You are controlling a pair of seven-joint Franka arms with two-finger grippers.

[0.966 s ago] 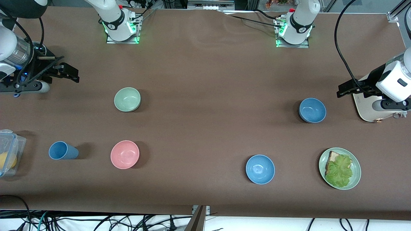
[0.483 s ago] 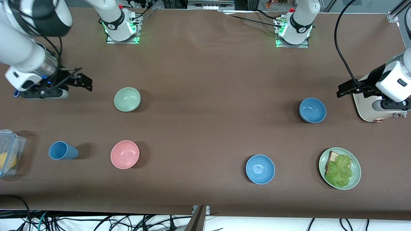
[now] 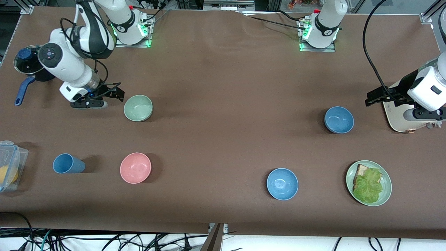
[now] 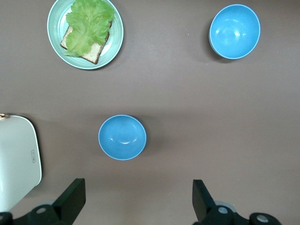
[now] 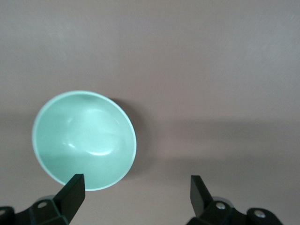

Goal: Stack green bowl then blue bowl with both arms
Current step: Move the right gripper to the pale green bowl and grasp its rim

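The pale green bowl [image 3: 138,108] sits upright on the brown table, toward the right arm's end; it also shows in the right wrist view [image 5: 84,139]. My right gripper [image 3: 117,94] [image 5: 136,194] is open and empty, still well above the table, coming down toward the green bowl. The dull blue bowl [image 3: 339,119] [image 4: 122,137] sits toward the left arm's end. My left gripper [image 3: 370,98] [image 4: 136,201] is open and empty, waiting over the table between that bowl and a white board [image 3: 397,116].
A glossy sky-blue bowl [image 3: 282,183], a pink bowl [image 3: 135,167], a blue cup [image 3: 68,164] and a green plate [image 3: 386,190] with bread and lettuce sit nearer the front camera. A clear container [image 3: 10,164] and a blue-handled pot [image 3: 24,61] are at the right arm's end.
My right arm has swung in from the table's end, and its gripper is now nearing the green bowl. The left arm and all bowls have not moved.
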